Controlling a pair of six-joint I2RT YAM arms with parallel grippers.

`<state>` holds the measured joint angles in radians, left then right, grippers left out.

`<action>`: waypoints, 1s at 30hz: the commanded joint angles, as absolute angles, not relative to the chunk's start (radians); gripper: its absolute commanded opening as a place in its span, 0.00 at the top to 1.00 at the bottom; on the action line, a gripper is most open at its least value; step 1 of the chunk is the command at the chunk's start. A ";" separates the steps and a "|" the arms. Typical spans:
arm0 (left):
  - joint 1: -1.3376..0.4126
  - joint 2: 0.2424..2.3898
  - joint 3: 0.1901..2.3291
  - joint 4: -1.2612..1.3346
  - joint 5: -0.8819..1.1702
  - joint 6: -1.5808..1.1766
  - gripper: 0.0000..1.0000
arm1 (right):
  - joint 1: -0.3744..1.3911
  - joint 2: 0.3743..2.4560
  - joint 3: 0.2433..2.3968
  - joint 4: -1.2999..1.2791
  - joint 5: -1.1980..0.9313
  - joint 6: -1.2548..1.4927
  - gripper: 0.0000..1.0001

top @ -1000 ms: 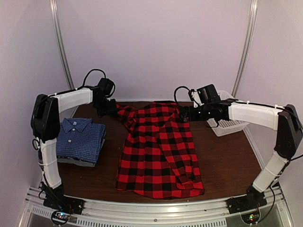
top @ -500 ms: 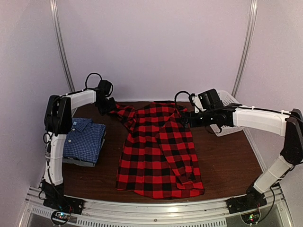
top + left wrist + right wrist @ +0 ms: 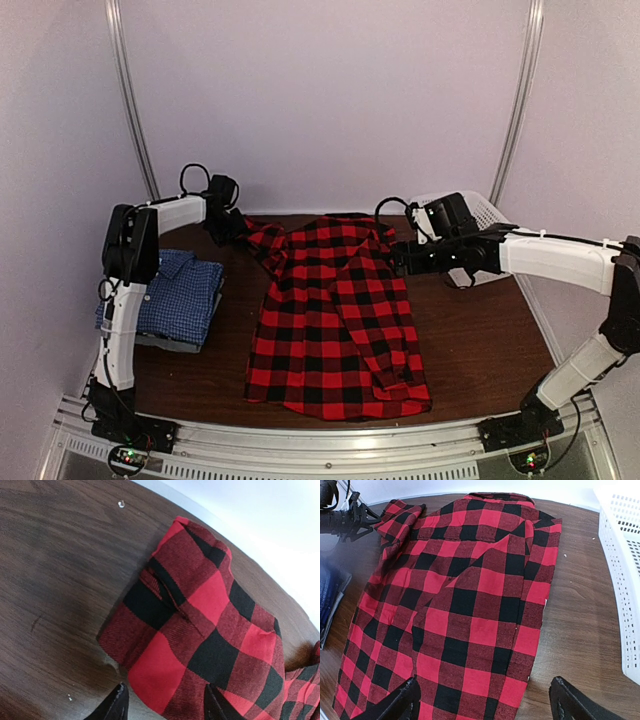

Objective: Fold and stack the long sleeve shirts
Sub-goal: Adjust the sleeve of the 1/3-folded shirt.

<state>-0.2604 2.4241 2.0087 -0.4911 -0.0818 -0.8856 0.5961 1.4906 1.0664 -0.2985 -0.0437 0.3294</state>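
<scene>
Judged sleeve-folding step on plaid shirt [image 3: 335,320]. Found left tool [image 3: 165,705] parted over far-left cuff [image 3: 200,605], right tool [image 3: 485,700] spread wide, both empty. Needed next: pinching cuff, drawing inward.

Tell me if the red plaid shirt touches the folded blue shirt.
Apart: the top view shows bare table between the red plaid shirt and the blue shirt.

The left arm [image 3: 128,245] swings its dark elbow in from the left edge of the frame, so it now stands over the upper left corner of the blue shirt [image 3: 175,300]. The right gripper [image 3: 398,258] slides lower and rightward along the plaid shirt [image 3: 335,320], and the right arm [image 3: 560,258] sinks toward the right edge, baring more of the basket [image 3: 478,208].
</scene>
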 commanded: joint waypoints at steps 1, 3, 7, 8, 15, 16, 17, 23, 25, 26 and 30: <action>-0.250 2.446 2.022 -0.420 -0.064 -0.943 0.50 | 0.603 1.473 1.064 -0.306 -0.020 0.341 0.10; -0.250 2.450 2.025 -0.413 -0.064 -0.946 0.55 | 0.602 1.477 1.066 -0.308 -0.019 0.339 0.10; -0.249 2.459 2.032 -0.394 -0.048 -0.953 0.66 | 0.603 1.481 1.066 -0.307 -0.017 0.339 0.10; -0.247 2.462 2.036 -0.389 -0.044 -0.954 0.70 | 0.603 1.484 1.067 -0.307 -0.017 0.339 0.10; -0.242 2.441 2.067 -0.385 -0.045 -0.925 0.99 | 0.603 1.493 1.073 -0.308 -0.019 0.337 0.10; -0.241 2.430 2.071 -0.385 -0.051 -0.916 1.00 | 0.603 1.493 1.075 -0.308 -0.018 0.337 0.10; -0.240 2.419 2.073 -0.386 -0.059 -0.906 1.00 | 0.602 1.494 1.075 -0.308 -0.017 0.337 0.10; -0.238 2.336 2.070 -0.387 -0.122 -0.840 1.00 | 0.604 1.503 1.078 -0.301 -0.023 0.339 0.10; -0.238 2.310 2.068 -0.384 -0.130 -0.814 1.00 | 0.604 1.507 1.078 -0.299 -0.025 0.339 0.10; -0.237 2.299 2.069 -0.381 -0.129 -0.803 1.00 | 0.604 1.509 1.078 -0.299 -0.025 0.338 0.10; -0.238 2.254 2.069 -0.378 -0.134 -0.767 1.00 | 0.605 1.515 1.081 -0.298 -0.025 0.338 0.10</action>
